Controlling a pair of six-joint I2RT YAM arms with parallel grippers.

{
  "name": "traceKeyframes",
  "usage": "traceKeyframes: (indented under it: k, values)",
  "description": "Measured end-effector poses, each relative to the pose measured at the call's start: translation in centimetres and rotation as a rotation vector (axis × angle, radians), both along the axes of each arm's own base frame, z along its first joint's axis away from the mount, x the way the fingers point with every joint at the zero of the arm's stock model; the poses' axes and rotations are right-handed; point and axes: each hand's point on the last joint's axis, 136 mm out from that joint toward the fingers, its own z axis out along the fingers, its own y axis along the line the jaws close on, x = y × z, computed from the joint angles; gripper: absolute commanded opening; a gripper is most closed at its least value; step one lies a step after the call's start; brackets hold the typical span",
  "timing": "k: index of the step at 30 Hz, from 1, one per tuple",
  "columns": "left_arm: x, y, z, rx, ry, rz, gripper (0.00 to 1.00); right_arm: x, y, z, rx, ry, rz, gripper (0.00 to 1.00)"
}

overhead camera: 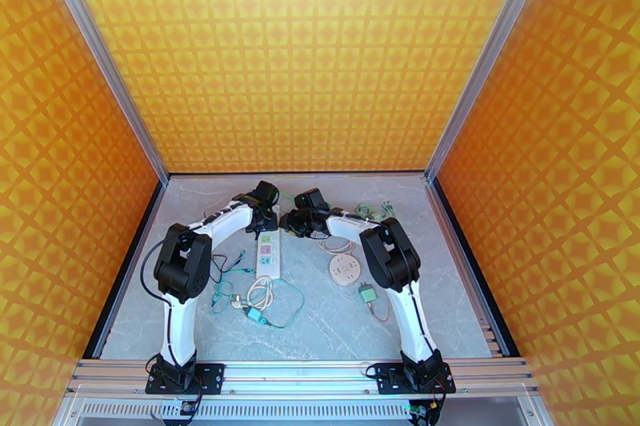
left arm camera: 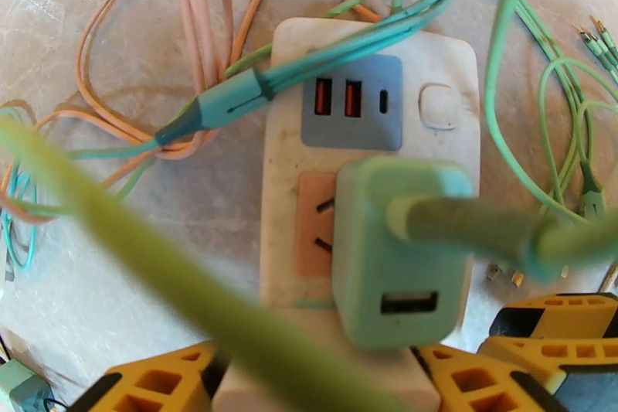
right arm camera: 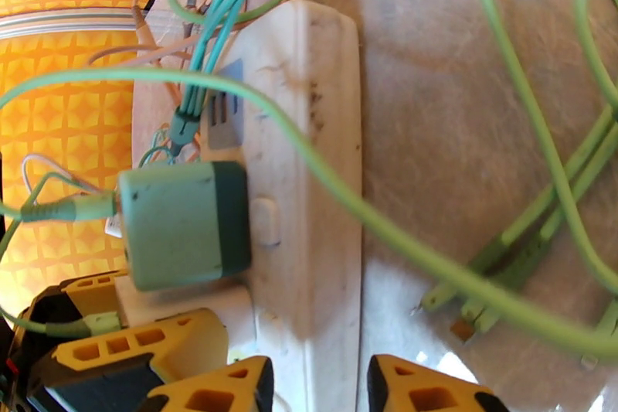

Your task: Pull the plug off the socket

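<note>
Toward the far middle of the table (overhead camera: 336,324), item one: a white power strip (overhead camera: 269,258) is lying flat, its long axis running near to far. Item two, the plug (left arm camera: 394,267): a pale green block is sitting in a socket (left arm camera: 315,224) close to the strip's far end. It is standing up off the top face, with its prongs hidden below and its green cable (left arm camera: 463,224) leaving from the upper side. Its longer side is running along the strip, so I am judging the way out to be straight up, away from the table. Item three, the right gripper (right arm camera: 320,384): it is reaching in from the right with its jaws set narrow. The strip's edge is filling the gap between them, which I am reading as a clamp meant to stop the strip rising with the plug. Item four, the left gripper (left arm camera: 313,379): it is hanging over the far end, fingers about half spread either side of a white block just nearer than the plug. I cannot tell whether that block is part of the strip or another fitting, nor whether the pads are touching anything. Item five: a loose teal cable (left arm camera: 232,97) is lying across the strip's USB panel (left arm camera: 351,104), beyond the plug.
</note>
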Motion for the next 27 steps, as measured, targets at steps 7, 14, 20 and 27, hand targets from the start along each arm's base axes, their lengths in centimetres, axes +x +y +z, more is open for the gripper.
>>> traceKeyframes:
  k: [7, 14, 20, 27]
  values:
    - [0.5, 0.1, -0.2, 0.011, -0.001, -0.004, 0.62, 1.0, 0.4, -0.2, 0.01, -0.008, 0.0, 0.37]
    - [1.0, 0.4, -0.2, 0.024, -0.003, -0.004, 0.42, 1.8, 1.3, -0.4, 0.043, -0.002, 0.019, 0.37]
    - [1.0, 0.5, -0.2, 0.029, -0.003, -0.008, 0.38, 2.1, 1.6, -0.7, 0.078, 0.022, 0.035, 0.33]
    - [1.0, 0.4, -0.2, 0.028, -0.003, -0.01, 0.36, 1.9, 1.8, -1.3, 0.087, 0.029, 0.044, 0.27]
